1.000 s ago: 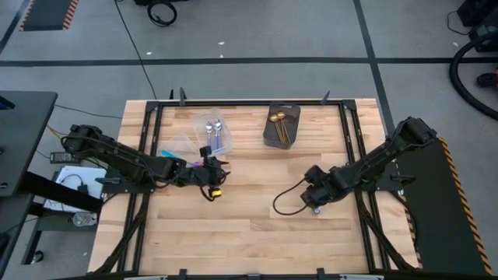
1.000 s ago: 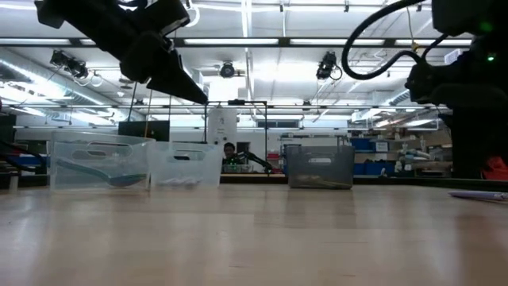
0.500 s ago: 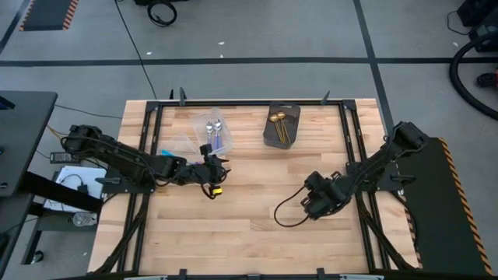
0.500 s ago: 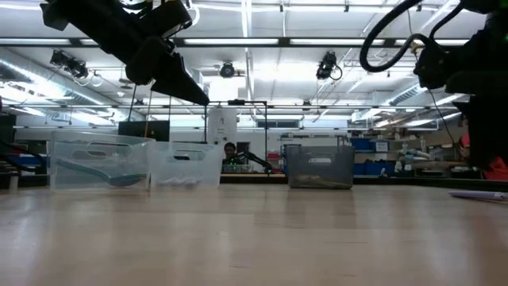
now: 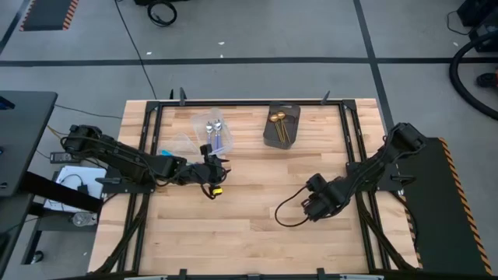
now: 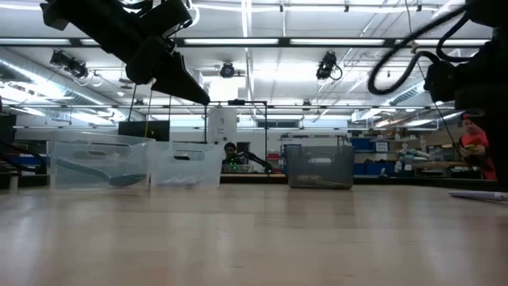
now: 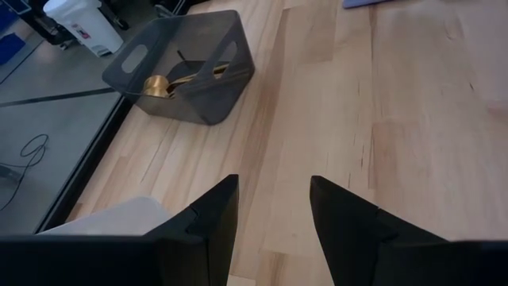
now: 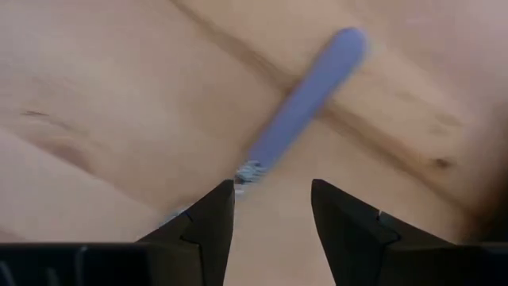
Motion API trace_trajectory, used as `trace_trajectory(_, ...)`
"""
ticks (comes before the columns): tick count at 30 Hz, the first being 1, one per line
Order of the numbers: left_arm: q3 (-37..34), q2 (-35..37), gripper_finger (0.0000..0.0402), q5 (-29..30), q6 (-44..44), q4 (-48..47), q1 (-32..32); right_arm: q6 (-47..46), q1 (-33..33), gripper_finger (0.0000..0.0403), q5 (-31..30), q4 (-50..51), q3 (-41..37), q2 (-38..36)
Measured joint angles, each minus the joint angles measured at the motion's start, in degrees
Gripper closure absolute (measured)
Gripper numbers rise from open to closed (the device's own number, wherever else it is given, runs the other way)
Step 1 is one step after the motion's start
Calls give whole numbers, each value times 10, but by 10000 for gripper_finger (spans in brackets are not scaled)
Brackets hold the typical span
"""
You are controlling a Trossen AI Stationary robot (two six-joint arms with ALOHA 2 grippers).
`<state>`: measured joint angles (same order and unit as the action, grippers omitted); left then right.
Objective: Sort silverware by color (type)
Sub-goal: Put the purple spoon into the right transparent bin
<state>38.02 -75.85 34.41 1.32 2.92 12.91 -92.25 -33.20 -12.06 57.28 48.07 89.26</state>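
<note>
Here your right tool point(image 8: 268, 208) hangs released directly over a lilac-handled spoon point(image 8: 305, 103) on the worktop point(image 8: 111, 95), handle below its fingers, apparently for pinching, while the left tool point(image 7: 270, 210) waits released.

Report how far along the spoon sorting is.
Done: gold spoons lie in the dark grey box, most others in the clear tubs. In hand: the open right gripper hovers over a lilac-handled spoon on the table. The left gripper is open, empty.

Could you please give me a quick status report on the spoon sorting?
Right end effector open, low over a lilac-handled spoon on the table. Left end effector open, empty, beside the clear tubs. Nothing blocking.
</note>
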Motion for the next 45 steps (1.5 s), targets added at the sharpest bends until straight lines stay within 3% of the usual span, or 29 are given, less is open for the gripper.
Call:
trace_trajectory(14,0,0,237,-12,0,0,0,8,32,205,16,-127,-81,-14)
trace_trajectory(22,0,0,237,-81,12,1,2,29,41,267,41,-149,-91,-14)
trace_trajectory(31,0,0,237,-84,13,27,2,70,42,360,41,-161,-92,-13)
trace_trajectory(45,0,-13,237,-122,10,55,2,167,45,365,-14,-179,-59,-21)
